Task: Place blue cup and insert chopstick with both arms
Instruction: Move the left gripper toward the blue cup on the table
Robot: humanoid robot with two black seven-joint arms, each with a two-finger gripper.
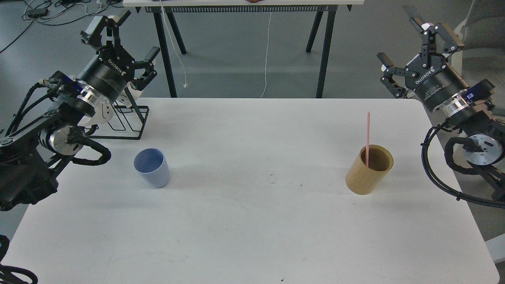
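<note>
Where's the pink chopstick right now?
In the head view, the chopstick stands upright inside the tan wooden holder on the table's right side, below the open right gripper.

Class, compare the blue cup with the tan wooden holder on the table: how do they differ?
The blue cup is pale blue, smaller and tapered; the tan holder is wood-coloured, larger and straight-sided. The blue cup is empty, while the tan holder has the pink chopstick standing in it. Both stand upright, open-topped, on the white table.

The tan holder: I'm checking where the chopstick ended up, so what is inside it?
The pink chopstick stands in the tan holder, sticking out above its rim. Its lower end and the holder's floor are hidden by the wall.
</note>
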